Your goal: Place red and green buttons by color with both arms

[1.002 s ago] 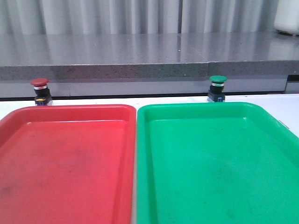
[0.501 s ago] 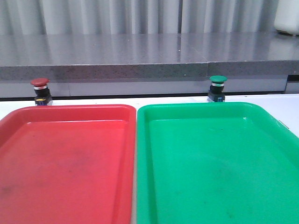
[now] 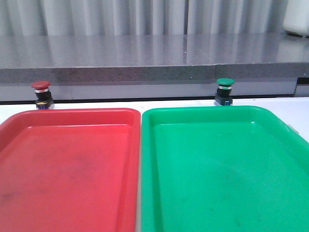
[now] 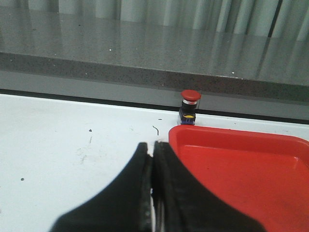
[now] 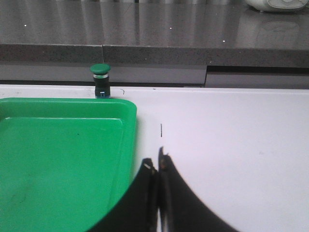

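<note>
The red button [image 3: 41, 93] stands upright on the white table just behind the red tray [image 3: 29, 118]; the left wrist view shows the red button [image 4: 189, 105] too. Behind the green tray [image 3: 270, 116] stands the green button [image 3: 224, 91], which shows as the green button [image 5: 100, 79] from the right wrist. My left gripper [image 4: 152, 147] is shut and empty, over the table beside the red tray's [image 4: 289, 145] corner. My right gripper [image 5: 157, 162] is shut and empty by the green tray's [image 5: 128, 108] edge. Neither arm shows in the front view.
A grey stone ledge [image 3: 145, 72] runs along the back of the table, close behind both buttons. A white object [image 3: 295, 19] sits on it at the far right. The two trays lie side by side, almost touching.
</note>
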`<state>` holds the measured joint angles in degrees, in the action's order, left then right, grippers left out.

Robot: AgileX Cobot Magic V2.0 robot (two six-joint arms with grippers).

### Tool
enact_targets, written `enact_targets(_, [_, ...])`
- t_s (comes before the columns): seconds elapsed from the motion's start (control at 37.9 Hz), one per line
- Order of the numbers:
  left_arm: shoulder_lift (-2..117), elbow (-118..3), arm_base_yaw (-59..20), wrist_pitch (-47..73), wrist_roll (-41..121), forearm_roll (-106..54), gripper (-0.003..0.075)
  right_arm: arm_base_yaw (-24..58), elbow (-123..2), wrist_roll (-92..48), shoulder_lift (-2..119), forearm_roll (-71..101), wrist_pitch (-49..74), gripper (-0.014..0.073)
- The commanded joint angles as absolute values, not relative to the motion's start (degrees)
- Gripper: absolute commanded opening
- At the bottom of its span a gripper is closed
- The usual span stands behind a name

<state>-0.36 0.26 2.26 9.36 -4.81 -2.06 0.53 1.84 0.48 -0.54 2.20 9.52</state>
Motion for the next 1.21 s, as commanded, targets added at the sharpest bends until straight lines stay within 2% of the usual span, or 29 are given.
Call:
enact_targets(0.0, [-1.2,1.6,2.3,3.8,-5.0,-2.3,-0.002,0.2,1.2,0.0,-1.5,2.0,3.5,-0.0068])
enact_targets(0.26, [-1.2,-0.5,2.3,-13.0,-5.0,-2.7,-0.002,0.2,-4.6,0.0,-1.1,2.0,2.3,-0.0066])
enact_targets(0.42, [2.1,-9.4,2.3,-5.8,-5.0,-2.7,-0.002,0.2,-15.1,0.0,3.6,2.1,10.1,-0.0066])
enact_targets(0.61, [13.0,-18.6,2.3,2.6,-5.0,-2.5,-0.002,0.2,-26.2,0.0,17.4,2.1,17.2,-0.0064])
enact_targets(0.76, [20.6,-22.7,2.3,2.7,-5.0,-2.5,-0.002,0.2,-30.8,0.0,26.6,2.1,16.5,-0.0064])
enact_targets(0.95, [22.3,-23.2,2.3,1.7,-5.0,-2.5,-0.0009,0.2,-31.3,0.0,28.6,2.1,15.7,-0.0064])
enact_targets(1.0, [22.3,-23.2,2.3,1.7,-5.0,-2.5,0.0025,0.2,-31.3,0.0,28.6,2.1,15.7,-0.0046])
enact_targets(1.08, [22.3,-23.2,2.3,1.8,-5.0,-2.5,0.0144,0.2,-31.3,0.0,28.6,2.1,15.7,0.0028])
enact_targets(1.19, [22.3,-23.2,2.3,1.8,-5.0,-2.5,0.0415,0.2,-31.3,0.0,28.6,2.1,15.7,0.0227])
